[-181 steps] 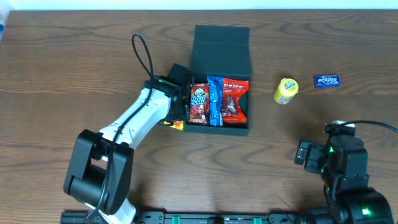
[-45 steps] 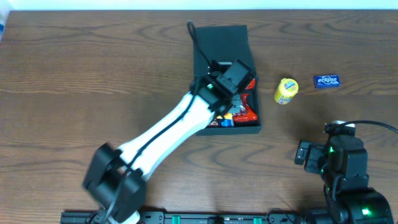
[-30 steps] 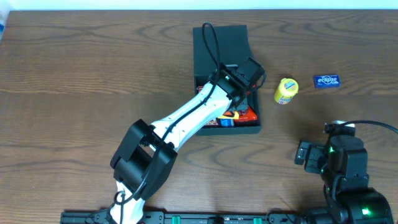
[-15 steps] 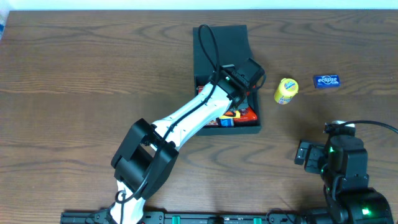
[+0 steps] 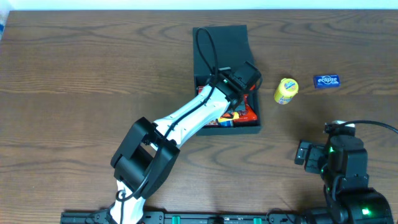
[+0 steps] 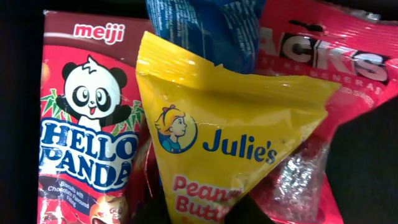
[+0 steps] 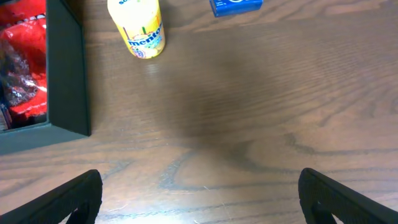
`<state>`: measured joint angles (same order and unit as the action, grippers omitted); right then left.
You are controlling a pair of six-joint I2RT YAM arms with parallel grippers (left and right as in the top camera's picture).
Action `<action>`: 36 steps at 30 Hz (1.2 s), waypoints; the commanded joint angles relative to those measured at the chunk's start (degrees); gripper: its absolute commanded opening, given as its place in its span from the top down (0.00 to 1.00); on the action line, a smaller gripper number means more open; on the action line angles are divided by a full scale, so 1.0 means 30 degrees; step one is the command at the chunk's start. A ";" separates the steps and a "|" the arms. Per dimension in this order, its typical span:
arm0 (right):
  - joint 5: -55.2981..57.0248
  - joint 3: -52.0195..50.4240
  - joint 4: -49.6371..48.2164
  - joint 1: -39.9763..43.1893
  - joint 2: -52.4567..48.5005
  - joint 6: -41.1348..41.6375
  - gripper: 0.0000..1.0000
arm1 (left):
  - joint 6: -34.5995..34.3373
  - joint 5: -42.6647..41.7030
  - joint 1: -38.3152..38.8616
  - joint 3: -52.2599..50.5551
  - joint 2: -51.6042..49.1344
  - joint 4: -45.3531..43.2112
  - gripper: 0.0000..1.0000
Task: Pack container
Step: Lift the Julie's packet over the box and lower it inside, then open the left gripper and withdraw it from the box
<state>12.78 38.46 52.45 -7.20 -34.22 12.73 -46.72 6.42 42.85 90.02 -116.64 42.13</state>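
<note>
The container (image 5: 221, 40), a dark teal-green box with its flap lid laid back, stands in the middle of the table. Inside lie a red Hello Panda packet (image 6: 87, 143), a blue packet (image 6: 205, 31) and a red packet (image 6: 323, 62). My left gripper (image 5: 236, 101) reaches into the box from the left. In the left wrist view its dark fingers (image 6: 155, 210) pinch the lower end of a yellow Julie's packet (image 6: 217, 137) that rests on top of the others. My right gripper (image 7: 199, 205) stands open over bare table, right of the container's wall (image 7: 65, 74).
A yellow Mentos bottle (image 5: 286, 91) (image 7: 138, 28) lies just right of the box. A blue Eclipse pack (image 5: 326, 81) (image 7: 235, 5) sits further right. The right arm's base (image 5: 345, 162) occupies the front right corner.
My left arm has carried the yellow packet from the box's left side into the box, and the box has shifted a little right. Over the last second it has barely moved. The right arm stayed still.
</note>
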 commanded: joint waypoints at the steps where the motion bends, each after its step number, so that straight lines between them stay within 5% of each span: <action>1: 0.0087 -0.0007 -0.0044 0.0160 0.0044 -0.0182 0.01 | -0.0153 0.0546 -0.0189 -0.0313 -0.0328 0.0153 0.77; 17: 0.0087 -0.0007 -0.0044 0.0160 0.0044 -0.0182 0.01 | 0.0153 0.1727 -0.0182 0.0306 0.2936 0.0889 0.39; 24: 0.0087 -0.0007 -0.0036 0.0160 0.0044 -0.0182 0.01 | 0.1778 0.3657 -0.0182 0.0299 0.6302 0.2455 0.05; 30: 0.0087 -0.0007 -0.0036 0.0160 0.0044 -0.0189 0.01 | 0.5136 0.4852 -0.0138 -0.0488 0.9748 0.5071 0.05; 36: 0.0087 -0.0007 -0.0036 0.0160 0.0044 -0.0182 0.01 | 0.7563 0.4918 -0.0386 -0.6040 1.5540 0.3861 0.05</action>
<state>12.78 38.46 52.49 -7.20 -34.20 12.71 -28.10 19.90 42.35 75.59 -73.52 53.93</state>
